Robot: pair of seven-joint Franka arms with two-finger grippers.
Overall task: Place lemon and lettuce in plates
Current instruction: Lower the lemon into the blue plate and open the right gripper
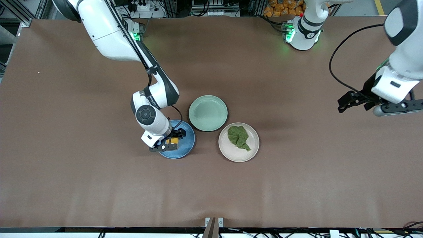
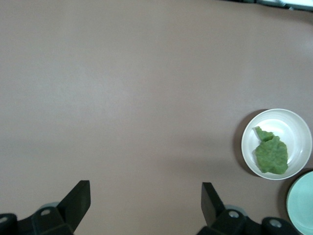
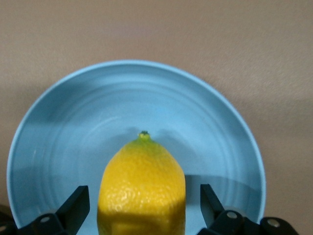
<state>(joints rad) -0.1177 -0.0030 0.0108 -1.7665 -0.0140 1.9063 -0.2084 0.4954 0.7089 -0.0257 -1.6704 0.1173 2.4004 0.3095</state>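
Pebbly oval lemon (image 3: 142, 188) sits in the glossy blue plate (image 3: 63, 127) between the right gripper's (image 1: 172, 140) spread fingers; wrinkly lettuce (image 1: 239, 137) fills the beige plate (image 1: 228, 150); the left gripper (image 1: 347, 100) waits, spread, over bare surface (image 1: 66, 185).

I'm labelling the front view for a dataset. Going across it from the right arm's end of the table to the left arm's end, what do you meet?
Right claw open around the lemon on the blue plate → mint-green plate → beige-white plate with the lettuce → left claw, open, waiting over bare table.
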